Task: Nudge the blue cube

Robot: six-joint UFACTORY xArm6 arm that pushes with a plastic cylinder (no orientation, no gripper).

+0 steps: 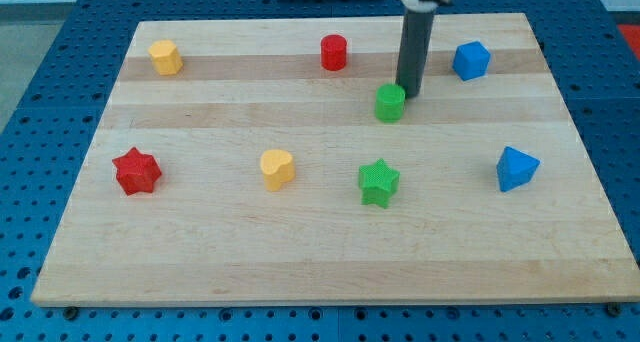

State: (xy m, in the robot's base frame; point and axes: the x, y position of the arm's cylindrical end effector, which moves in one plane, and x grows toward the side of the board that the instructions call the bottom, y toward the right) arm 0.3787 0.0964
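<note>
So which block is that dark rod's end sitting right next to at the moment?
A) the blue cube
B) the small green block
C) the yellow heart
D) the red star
B: my tip sits at the upper right edge of the small green block, while the blue cube lies apart from it, further toward the view's right and top.

my tip (410, 90) sits touching the green cylinder's (390, 103) right side, upper middle of the tabletop (320, 262). blue cube (471, 60) lies up and right, apart. red cylinder (333, 53) upper centre, green star (379, 182) below, blue pyramid-like block (516, 168) far right.
</note>
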